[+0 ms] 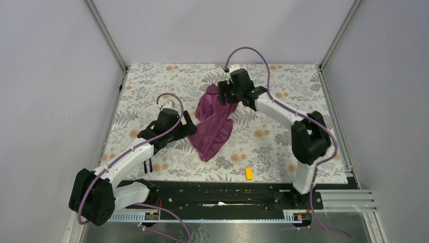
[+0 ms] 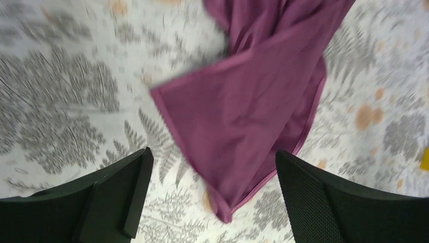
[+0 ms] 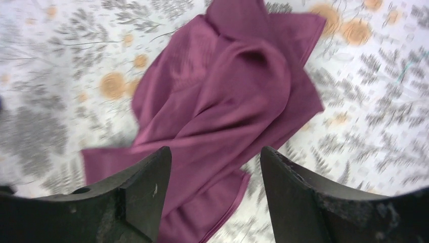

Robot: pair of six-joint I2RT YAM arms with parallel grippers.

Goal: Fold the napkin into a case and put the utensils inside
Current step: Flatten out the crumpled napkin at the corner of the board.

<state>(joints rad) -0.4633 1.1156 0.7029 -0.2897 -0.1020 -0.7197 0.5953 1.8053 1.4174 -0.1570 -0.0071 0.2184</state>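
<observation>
Loosely crumpled napkin (image 1: 213,123) on the worktop (image 1: 288,86).
Left pincer (image 2: 210,195) and right pincer (image 3: 215,185) both gape over it, holding nothing.

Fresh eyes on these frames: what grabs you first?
The plum-purple napkin lies rumpled and unfolded mid-table on the fern-print cloth. Both arms hang at it with jaws open: the left gripper at its left edge, the right gripper over its far end, neither gripping. A small yellow block sits alone near the front edge.
</observation>
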